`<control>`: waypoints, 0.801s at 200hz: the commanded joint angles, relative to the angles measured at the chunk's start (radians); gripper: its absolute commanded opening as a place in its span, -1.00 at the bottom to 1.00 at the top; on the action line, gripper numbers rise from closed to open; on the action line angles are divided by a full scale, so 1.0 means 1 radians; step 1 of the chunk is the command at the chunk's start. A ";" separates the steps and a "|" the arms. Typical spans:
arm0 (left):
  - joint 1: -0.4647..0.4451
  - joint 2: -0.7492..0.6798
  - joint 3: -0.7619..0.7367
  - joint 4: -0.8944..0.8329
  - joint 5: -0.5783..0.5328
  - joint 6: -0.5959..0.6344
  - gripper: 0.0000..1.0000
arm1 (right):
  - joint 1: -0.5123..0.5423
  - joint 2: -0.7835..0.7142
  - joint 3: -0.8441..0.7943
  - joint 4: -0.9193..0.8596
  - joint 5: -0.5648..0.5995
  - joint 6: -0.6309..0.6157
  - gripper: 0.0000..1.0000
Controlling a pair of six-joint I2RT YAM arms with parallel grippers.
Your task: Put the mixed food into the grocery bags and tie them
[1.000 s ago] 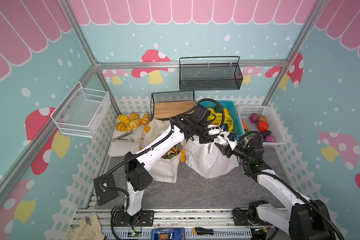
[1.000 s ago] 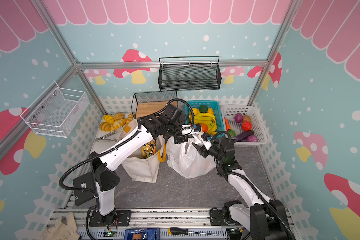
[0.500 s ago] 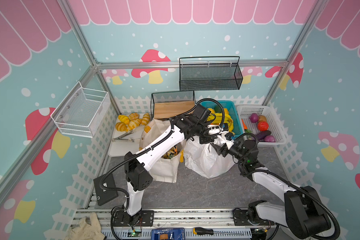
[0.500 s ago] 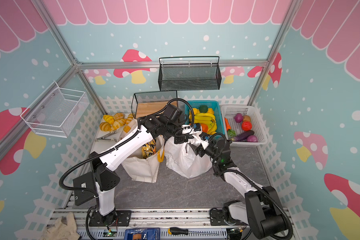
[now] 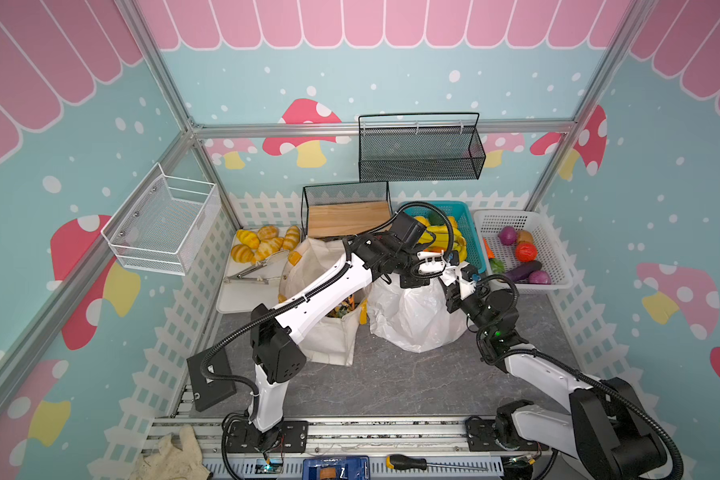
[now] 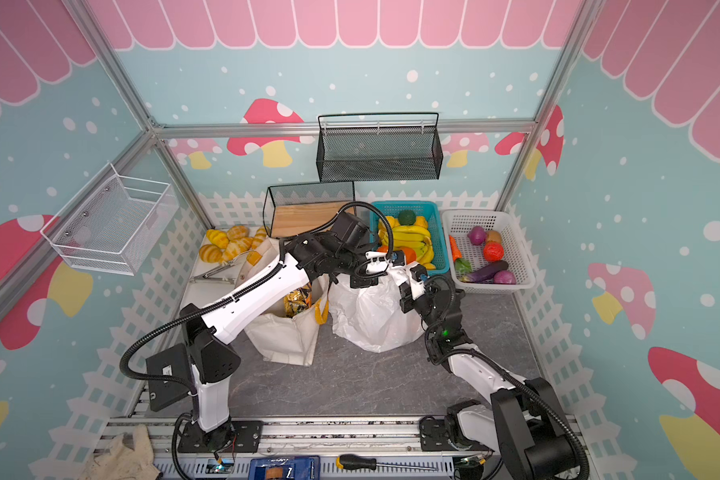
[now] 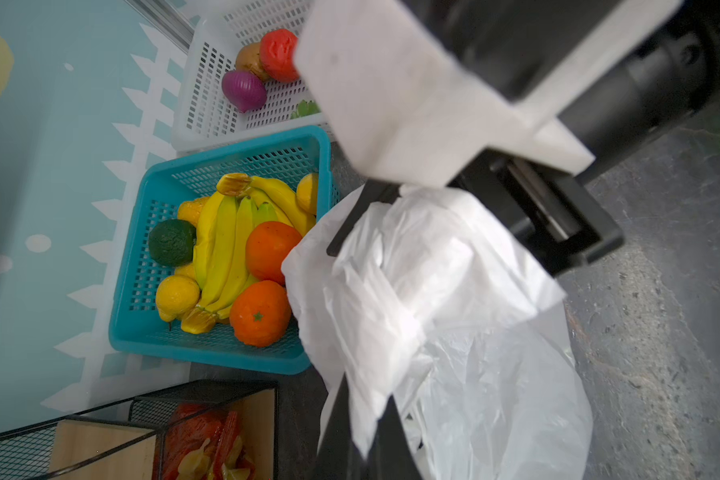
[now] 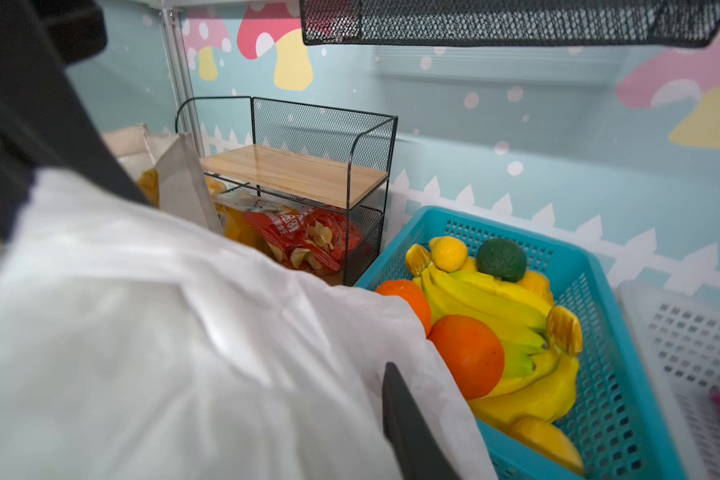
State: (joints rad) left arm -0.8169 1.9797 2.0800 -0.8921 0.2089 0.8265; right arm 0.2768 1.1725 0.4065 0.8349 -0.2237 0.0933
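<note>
In a top view the white plastic bag (image 5: 416, 320) stands beside the canvas tote (image 5: 329, 340). In the left wrist view the left gripper (image 7: 364, 399) is closed on a strip of the bag's top. In the right wrist view plastic lies across the right gripper (image 8: 267, 282); if it pinches, I cannot tell. I think it should grip firmly before pulling the knot.
</note>
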 commanded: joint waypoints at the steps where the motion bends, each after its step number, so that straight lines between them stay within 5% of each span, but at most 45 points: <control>1: -0.004 -0.023 -0.037 0.050 -0.091 0.050 -1.00 | -0.001 -0.030 -0.017 0.012 0.035 0.029 -0.65; 41: -0.020 -0.059 -0.139 0.181 -0.176 0.109 -1.00 | 0.000 -0.040 -0.016 0.006 0.005 0.019 -1.00; 101: -0.039 -0.104 -0.296 0.462 -0.382 0.250 -1.00 | -0.001 -0.062 0.002 -0.067 -0.045 -0.039 -1.00; 140: -0.041 -0.149 -0.417 0.580 -0.363 0.369 -1.00 | -0.002 -0.107 0.031 -0.166 -0.087 -0.173 -0.26; 160: -0.041 -0.163 -0.460 0.629 -0.340 0.415 -1.00 | -0.003 -0.111 0.061 -0.202 -0.110 -0.227 -0.04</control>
State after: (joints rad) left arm -0.8574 1.8427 1.6684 -0.3683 -0.1173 1.1194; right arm 0.2676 1.0813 0.4095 0.6811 -0.2684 -0.0029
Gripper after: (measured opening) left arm 0.047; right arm 0.443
